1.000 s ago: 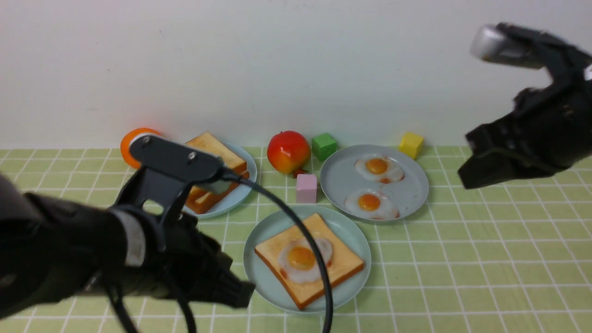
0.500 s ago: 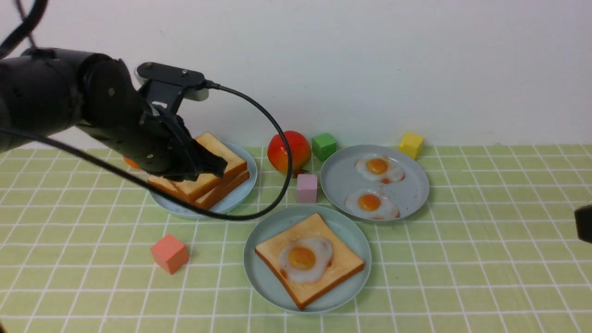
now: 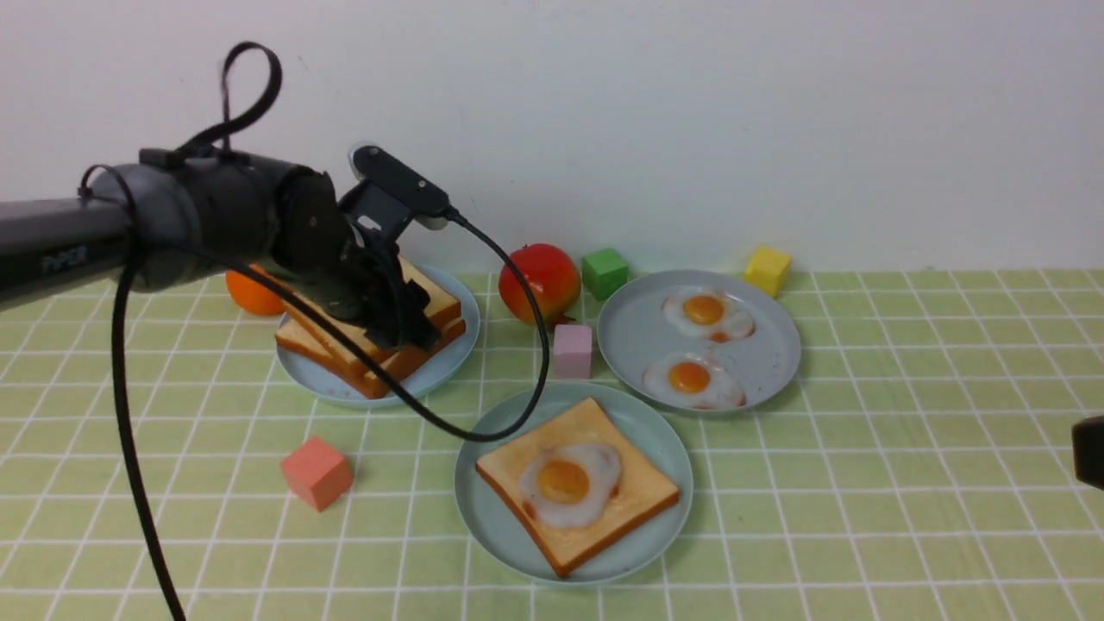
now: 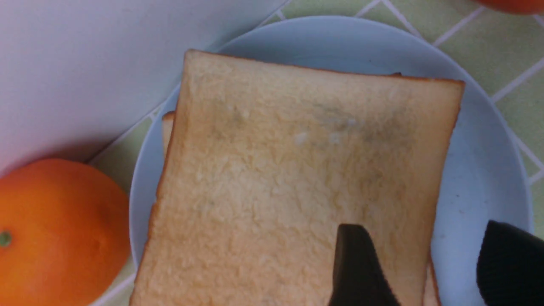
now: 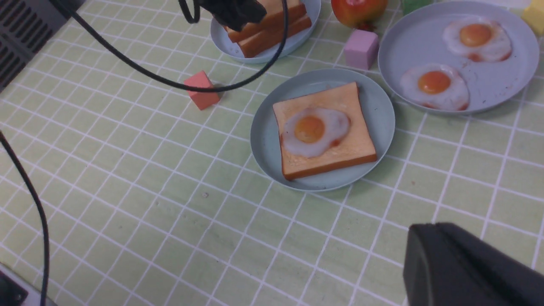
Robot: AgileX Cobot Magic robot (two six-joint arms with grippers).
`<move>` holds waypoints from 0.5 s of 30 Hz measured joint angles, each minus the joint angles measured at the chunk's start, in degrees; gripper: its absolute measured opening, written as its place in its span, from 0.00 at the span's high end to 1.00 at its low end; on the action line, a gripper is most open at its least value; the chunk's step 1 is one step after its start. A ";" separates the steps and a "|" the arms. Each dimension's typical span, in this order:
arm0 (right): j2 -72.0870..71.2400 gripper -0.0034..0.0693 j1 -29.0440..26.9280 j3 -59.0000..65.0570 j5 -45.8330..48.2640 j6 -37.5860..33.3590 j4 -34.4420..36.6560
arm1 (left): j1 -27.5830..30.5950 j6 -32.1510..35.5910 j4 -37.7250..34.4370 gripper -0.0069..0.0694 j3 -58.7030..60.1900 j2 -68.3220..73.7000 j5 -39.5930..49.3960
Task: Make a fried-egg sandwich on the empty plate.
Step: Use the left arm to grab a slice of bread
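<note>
The left arm, which a second ago lay low across the lower left of the front view, has swung up to the light-blue plate [image 3: 448, 358] left of centre. Its left pincer [image 3: 410, 332] now tips down onto the toast stack there. In the left wrist view the pincer is released. One finger [image 4: 361, 263] lies over the tan face of the top slice [image 4: 297, 170], and the other hangs past the crust, over bare plate. The jaws straddle that edge without yet gripping it.

The right arm, earlier high in the upper right, has dropped away. Only a dark part of the right pincer [image 5: 463, 263] shows at the lower right of its own wrist view, and I cannot tell whether it is clenched or released.

The sandwich-in-progress sits unchanged at lower centre. On the mint-green plate [image 3: 657, 435] a bottom slice [image 3: 638, 496] lies flat with a fried egg [image 3: 565, 483] on it, yolk up. With the arm gone from the foreground, a salmon cube [image 3: 316, 473] shows on the desk [image 3: 862, 517], well left of that plate.

Base and filling look done, so the covering slice seems to be the step in hand. The pincer would need to clench on the crust edge, then carry the slice across and lay it square over the egg.
</note>
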 joint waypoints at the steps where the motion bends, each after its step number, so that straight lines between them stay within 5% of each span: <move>1: 0.00 0.95 0.00 0.02 0.00 0.00 0.31 | 0.00 0.04 0.42 0.37 -0.07 0.96 -0.56; 7: 0.00 0.94 0.00 0.24 -0.05 0.00 1.95 | 0.00 0.22 1.76 0.37 -0.46 3.27 -1.71; 15: 0.00 0.94 0.00 0.24 -0.05 0.00 3.22 | 0.00 0.22 2.43 0.52 -0.81 3.72 -1.89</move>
